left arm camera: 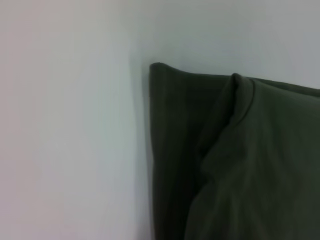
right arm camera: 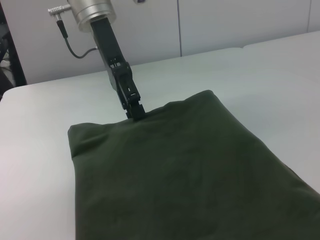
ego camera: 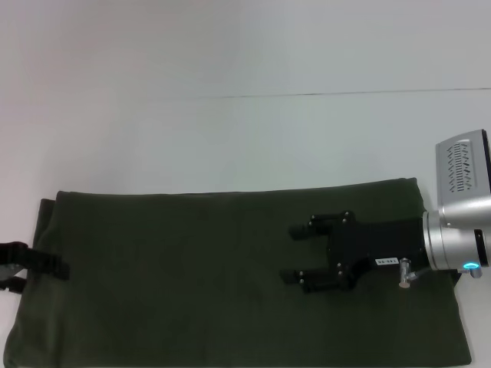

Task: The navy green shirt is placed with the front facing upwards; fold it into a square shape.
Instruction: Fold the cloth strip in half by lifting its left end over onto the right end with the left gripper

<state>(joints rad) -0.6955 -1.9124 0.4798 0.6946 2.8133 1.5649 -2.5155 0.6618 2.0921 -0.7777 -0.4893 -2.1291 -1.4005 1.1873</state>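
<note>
Black and spread apart, the right claw [ego camera: 293, 254] hovers over the right half of the navy green shirt [ego camera: 192, 284], its fingers pointing toward the robot's left. At the cloth's left edge the left claw [right arm camera: 135, 111] is wide open on the navy green shirt, fingertips down on the fabric. Folded into a long flat band, the garment lies across the white surface [ego camera: 230, 130], with layered edges at its left end.
</note>
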